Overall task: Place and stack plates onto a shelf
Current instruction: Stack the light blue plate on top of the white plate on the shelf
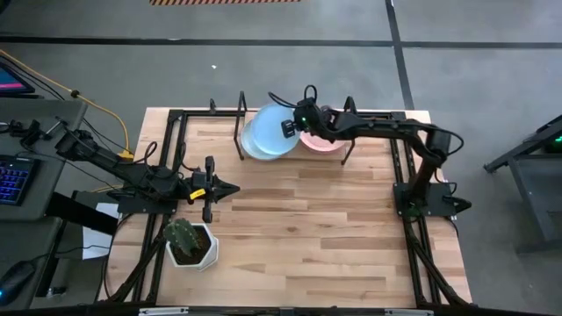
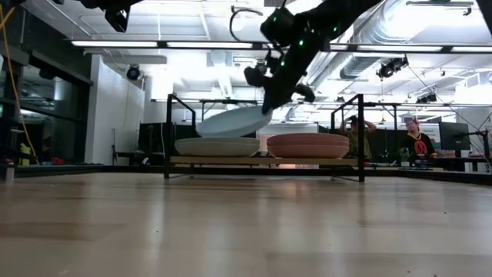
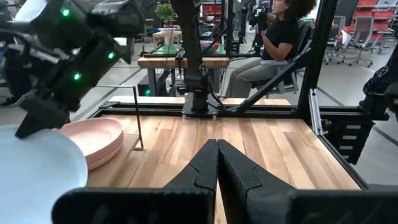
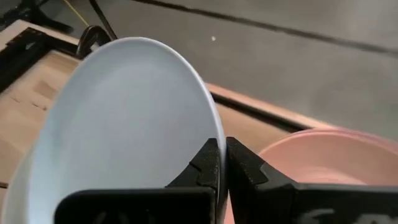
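Observation:
A light blue plate (image 1: 274, 128) hangs tilted over a pale stack of plates (image 2: 217, 145) on the shelf (image 2: 265, 161), held by my right gripper (image 4: 221, 163). Beside it a pink stack (image 2: 307, 144) rests on the same plank. In the right wrist view the blue plate (image 4: 124, 118) fills much of the picture's left half, with the pink stack (image 4: 323, 162) to the right. My left gripper (image 3: 217, 163) is shut, parked over the table's left middle (image 1: 230, 189), touching nothing. My right gripper pinches the blue plate's rim (image 4: 214, 140) between its two fingers, on the side nearest the pink stack. The fingers slant down from the table's right. The plate is tilted, held edge up, lower far edge (image 2: 209, 125) just above the pale stack; whether it touches, I cannot tell.
A white pot with a cactus (image 1: 189, 241) stands near the table's left front. A black tube frame (image 1: 176, 123) borders the table. Thin black brackets (image 2: 169, 135) stand at the shelf ends. People sit in the room beyond (image 3: 273, 37). Bare wood (image 1: 307, 219) spans the middle.

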